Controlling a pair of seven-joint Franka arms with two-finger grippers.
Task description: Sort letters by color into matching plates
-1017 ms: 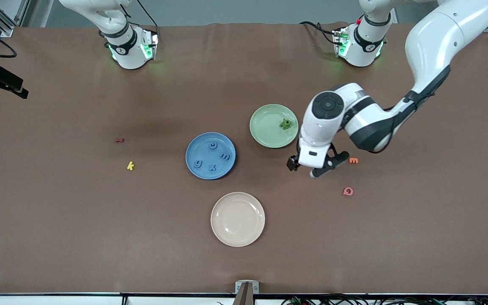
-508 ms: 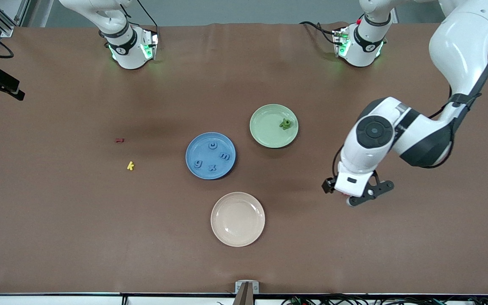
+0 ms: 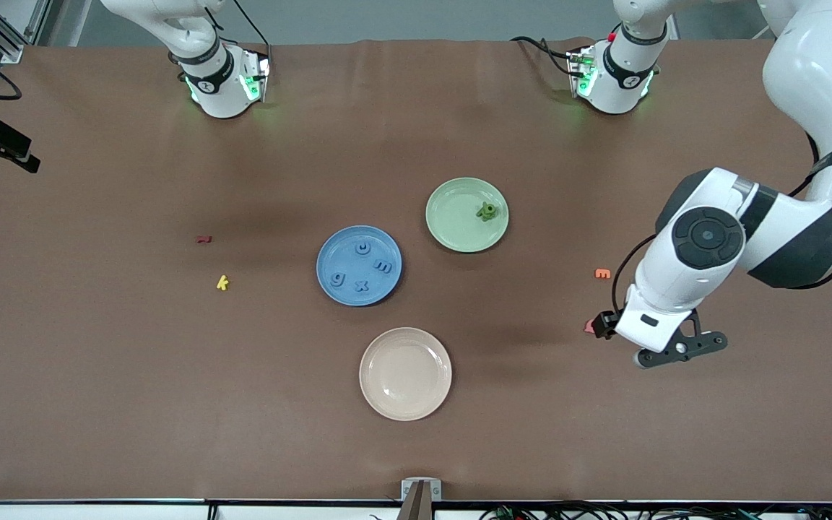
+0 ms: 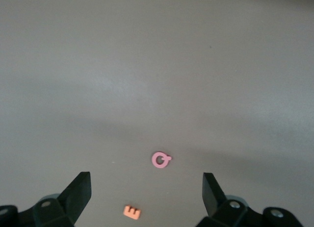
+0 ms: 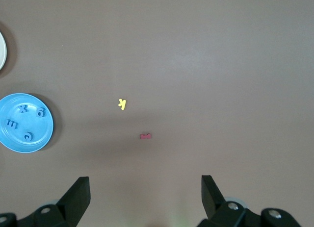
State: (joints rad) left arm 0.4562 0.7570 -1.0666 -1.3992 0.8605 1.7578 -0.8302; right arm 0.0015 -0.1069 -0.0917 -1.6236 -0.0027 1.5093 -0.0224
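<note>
The blue plate (image 3: 340, 256) lies mid-table with several blue letters (image 3: 363, 248) in it; the right wrist view also shows this blue plate (image 5: 43, 131). Beside it, toward the left arm's end, the green plate (image 3: 456, 217) holds a small clump of green letters (image 3: 487, 211). My left gripper (image 3: 640, 328) hangs open and empty over the table toward the left arm's end, well apart from both plates; nothing sits between the left gripper's (image 4: 146, 184) fingers. My right gripper (image 5: 144, 185) is open and empty, high above the table, at the left edge of the front view.
A cream plate (image 3: 405, 373) lies nearer the front camera than the blue one. An orange letter (image 3: 602, 274) and a pink letter (image 3: 590, 326) lie under my left hand. A yellow letter (image 3: 222, 282) and a red letter (image 3: 204, 239) lie toward the right arm's end.
My left arm has swung away from beside the green plate toward its own end of the table, its gripper open throughout. Plates and letters have not moved.
</note>
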